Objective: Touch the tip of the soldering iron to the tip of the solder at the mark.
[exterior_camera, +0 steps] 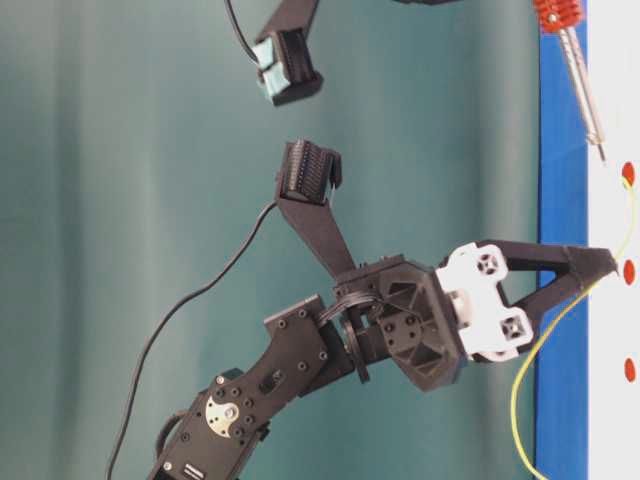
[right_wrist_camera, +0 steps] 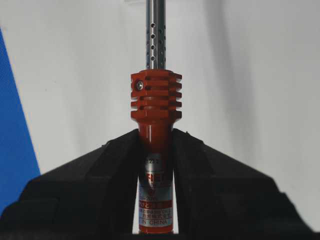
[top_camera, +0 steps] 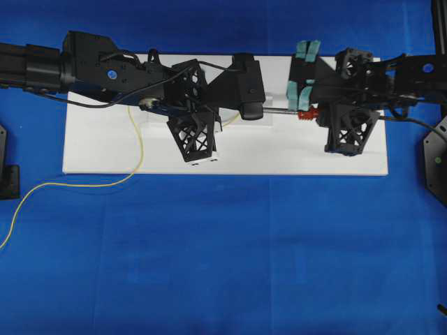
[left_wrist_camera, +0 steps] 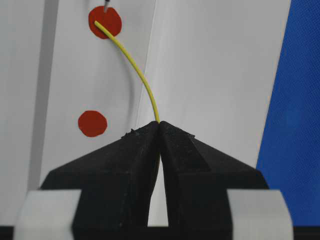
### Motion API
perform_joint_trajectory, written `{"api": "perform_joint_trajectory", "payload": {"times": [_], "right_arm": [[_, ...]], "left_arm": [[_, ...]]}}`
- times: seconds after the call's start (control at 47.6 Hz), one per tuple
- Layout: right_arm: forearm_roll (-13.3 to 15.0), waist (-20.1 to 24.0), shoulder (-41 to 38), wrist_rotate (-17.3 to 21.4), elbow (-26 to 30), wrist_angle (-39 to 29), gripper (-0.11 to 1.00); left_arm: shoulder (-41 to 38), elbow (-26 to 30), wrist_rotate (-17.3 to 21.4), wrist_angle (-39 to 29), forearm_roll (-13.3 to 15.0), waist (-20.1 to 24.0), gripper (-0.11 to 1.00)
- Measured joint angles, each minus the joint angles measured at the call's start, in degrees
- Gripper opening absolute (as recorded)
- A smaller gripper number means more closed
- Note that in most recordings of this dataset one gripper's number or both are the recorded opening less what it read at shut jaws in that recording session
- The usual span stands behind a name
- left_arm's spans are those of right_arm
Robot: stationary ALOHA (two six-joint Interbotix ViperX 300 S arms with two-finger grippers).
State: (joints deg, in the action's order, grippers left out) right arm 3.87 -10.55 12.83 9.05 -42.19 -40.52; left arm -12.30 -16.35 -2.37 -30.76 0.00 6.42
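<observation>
My left gripper [left_wrist_camera: 159, 124] is shut on the thin yellow solder [left_wrist_camera: 140, 75]. The wire curves out from the jaws, and its end lies on the upper red mark [left_wrist_camera: 111, 26] on the white board [left_wrist_camera: 215, 75]. The grey tip of the soldering iron [left_wrist_camera: 106, 7] shows at the top edge of that mark, a small gap from the solder's end. My right gripper [right_wrist_camera: 156, 135] is shut on the orange-red handle of the soldering iron [right_wrist_camera: 156, 102], whose metal shaft points away over the board. From table level, the iron [exterior_camera: 578, 75] slants down towards the mark [exterior_camera: 628, 172].
A second red mark [left_wrist_camera: 92, 123] lies nearer my left jaws, and a third [exterior_camera: 630, 369] shows from table level. The solder [top_camera: 138, 139] trails off the white board [top_camera: 105, 150] onto the blue cloth [top_camera: 223, 265] at the left. Both wrist cameras overhang the board's middle.
</observation>
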Motion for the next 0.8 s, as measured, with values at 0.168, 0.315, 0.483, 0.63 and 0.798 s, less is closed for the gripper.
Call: {"api": "perform_joint_trajectory", "payload": {"times": [0.168, 0.315, 0.483, 0.63, 0.798], "right_arm": [[0.0, 0.1, -1.8, 0.0, 0.6, 0.0, 0.06], [0.0, 0.2, -2.3, 0.0, 0.8, -0.2, 0.06], [0.0, 0.2, -2.3, 0.0, 0.9, -0.4, 0.06], [0.3, 0.1, -2.6, 0.0, 1.0, -0.5, 0.06], [1.0, 0.2, -3.2, 0.1, 1.4, -0.6, 0.06]], "left_arm": [[0.0, -0.1, 0.1, 0.0, 0.0, 0.0, 0.02], [0.0, -0.1, 0.2, 0.0, -0.1, 0.0, 0.02], [0.0, -0.1, 0.4, 0.0, -0.1, -0.1, 0.02], [0.0, -0.1, 0.2, 0.0, 0.0, -0.1, 0.02], [0.0, -0.1, 0.3, 0.0, 0.0, -0.2, 0.02]]}}
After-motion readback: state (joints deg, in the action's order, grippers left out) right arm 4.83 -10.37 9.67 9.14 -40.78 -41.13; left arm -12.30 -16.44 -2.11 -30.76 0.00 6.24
